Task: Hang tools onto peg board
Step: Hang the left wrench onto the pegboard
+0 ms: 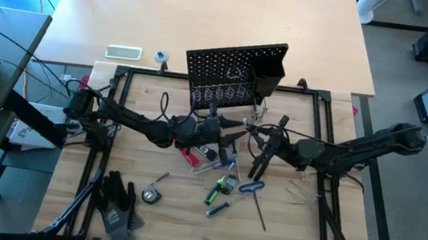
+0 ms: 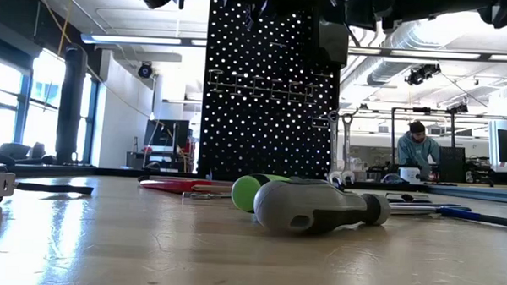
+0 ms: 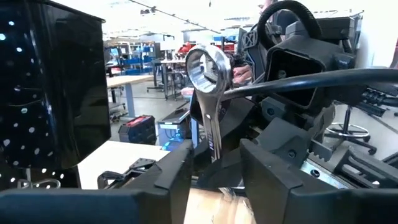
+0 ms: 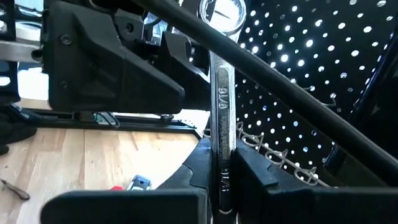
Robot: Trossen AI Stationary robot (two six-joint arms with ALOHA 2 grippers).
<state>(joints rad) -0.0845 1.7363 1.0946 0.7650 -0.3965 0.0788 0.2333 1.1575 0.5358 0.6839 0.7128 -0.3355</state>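
Observation:
A silver wrench (image 4: 222,93) stands upright in the air in front of the black peg board (image 1: 235,78), ring end (image 3: 208,67) up. My right gripper (image 1: 256,134) comes in from the table's right and is shut on it. My left gripper (image 1: 237,131) faces it from the left. It is open, and its fingers (image 3: 177,171) stand on either side of the wrench's shaft without touching it. Two more silver wrenches (image 2: 339,147) show by the board's right edge; whether they hang or lean, I cannot tell. Other tools lie on the table, among them a green screwdriver (image 1: 218,191). My right gripper pinches the lower part of the wrench's shaft (image 4: 222,146) between its two fingers. The fingers (image 4: 264,177) come in about level from the table's right and lie across the shaft. The wrench stands upright above them, lifted clear; its lower end is hidden by the fingers.
On the near table lie a blue-handled hex key (image 1: 251,189), a red-black flat tool (image 1: 194,156), a dark screwdriver (image 1: 218,210), a small tape measure (image 1: 150,196) and black gloves (image 1: 117,202). A black box bin (image 1: 268,71) sits on the board's right. A white device (image 1: 123,51) lies far left.

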